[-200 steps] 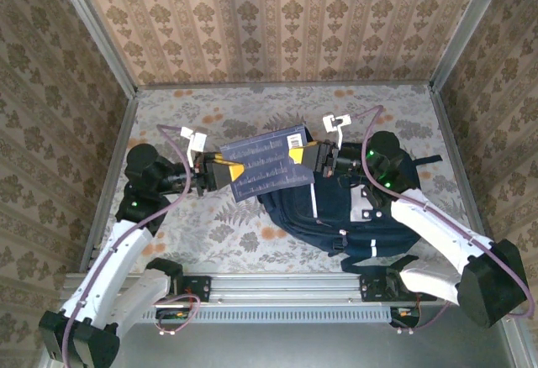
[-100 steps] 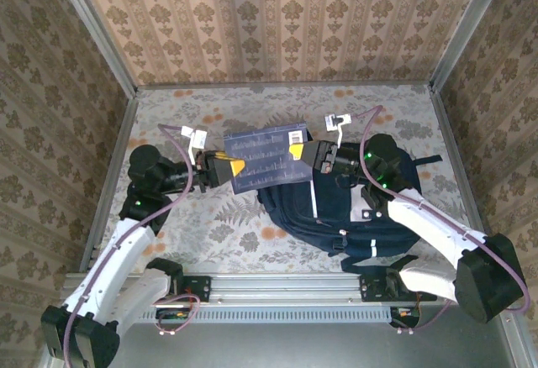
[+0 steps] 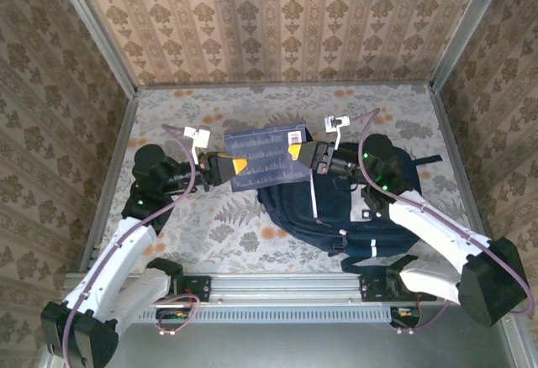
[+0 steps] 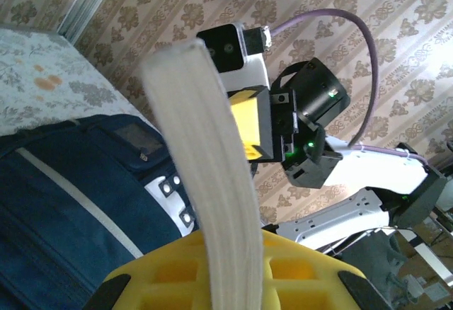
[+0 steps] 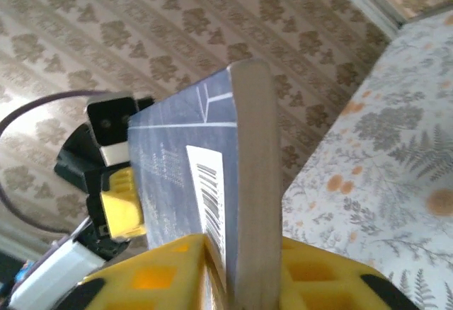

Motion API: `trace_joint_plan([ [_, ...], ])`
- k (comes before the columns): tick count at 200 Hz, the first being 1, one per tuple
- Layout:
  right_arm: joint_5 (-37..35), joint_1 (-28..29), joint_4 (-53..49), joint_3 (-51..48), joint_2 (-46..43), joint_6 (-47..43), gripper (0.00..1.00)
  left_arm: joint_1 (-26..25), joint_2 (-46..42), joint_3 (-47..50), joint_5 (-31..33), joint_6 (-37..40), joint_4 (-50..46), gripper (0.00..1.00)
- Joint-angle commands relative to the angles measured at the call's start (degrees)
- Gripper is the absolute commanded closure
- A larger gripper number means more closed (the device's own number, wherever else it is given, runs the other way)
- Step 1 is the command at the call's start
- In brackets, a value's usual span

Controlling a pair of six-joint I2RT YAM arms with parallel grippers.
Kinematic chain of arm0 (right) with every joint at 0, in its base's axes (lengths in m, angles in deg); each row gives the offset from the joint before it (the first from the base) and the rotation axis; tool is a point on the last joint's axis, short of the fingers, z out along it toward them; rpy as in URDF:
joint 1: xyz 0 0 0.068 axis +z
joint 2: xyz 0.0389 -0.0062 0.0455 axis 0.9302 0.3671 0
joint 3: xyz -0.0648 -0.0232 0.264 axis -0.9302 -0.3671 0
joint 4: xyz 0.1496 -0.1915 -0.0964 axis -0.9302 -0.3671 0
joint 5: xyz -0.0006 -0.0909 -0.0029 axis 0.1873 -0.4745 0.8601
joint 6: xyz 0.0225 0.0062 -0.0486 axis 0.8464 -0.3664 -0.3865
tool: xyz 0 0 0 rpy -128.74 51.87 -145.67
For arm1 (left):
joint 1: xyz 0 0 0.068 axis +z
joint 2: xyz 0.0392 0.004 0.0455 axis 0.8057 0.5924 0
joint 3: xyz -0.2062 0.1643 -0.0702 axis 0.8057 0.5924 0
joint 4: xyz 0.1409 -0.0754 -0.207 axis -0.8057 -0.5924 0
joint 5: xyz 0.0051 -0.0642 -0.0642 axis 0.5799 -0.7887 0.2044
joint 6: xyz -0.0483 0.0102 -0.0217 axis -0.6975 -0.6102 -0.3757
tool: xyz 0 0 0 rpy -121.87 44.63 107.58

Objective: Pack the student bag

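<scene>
Book with a dark blue cover, a white barcode label and pale page edges (image 3: pixel 265 160) is up in the air between the two arms, above the flower-patterned table top (image 3: pixel 210 217). It is clearly tilted, with its right part over the left edge of the bag.

The left gripper (image 3: pixel 238 166) has the left edge of the book between its yellow fingers. In the left wrist view the page edge runs straight into them with no gap, so this claw is closed on the book.

The right gripper (image 3: pixel 294 151) has the opposite edge, near the barcode label, between its yellow fingers. I cannot tell if they press the cover or stand slightly off it.

The large navy-blue fabric student bag with white stripes (image 3: pixel 336 212) lies on the table on the right side, under the right arm and partly under the book
</scene>
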Motion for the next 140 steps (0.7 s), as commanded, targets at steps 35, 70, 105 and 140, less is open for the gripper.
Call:
trace_joint_plan([
  [35,-22.0,-0.5,-37.8,4.8,-5.4,-16.9,0.68,3.8,-6.7,-6.8,18.7,17.0,-32.5,1.00],
  [70,-22.8,-0.3,-45.5,5.7,-2.7,-15.5,0.66,5.6,-7.0,-9.3,27.9,21.2,-45.1,1.00],
  [105,-24.8,0.0,-59.2,12.2,3.5,-16.5,0.64,5.6,-8.8,-9.2,30.2,25.5,-48.6,1.00],
  [140,-25.4,0.4,-59.6,12.5,7.6,-18.8,0.62,5.7,-10.4,-8.5,30.2,27.7,-50.3,1.00],
])
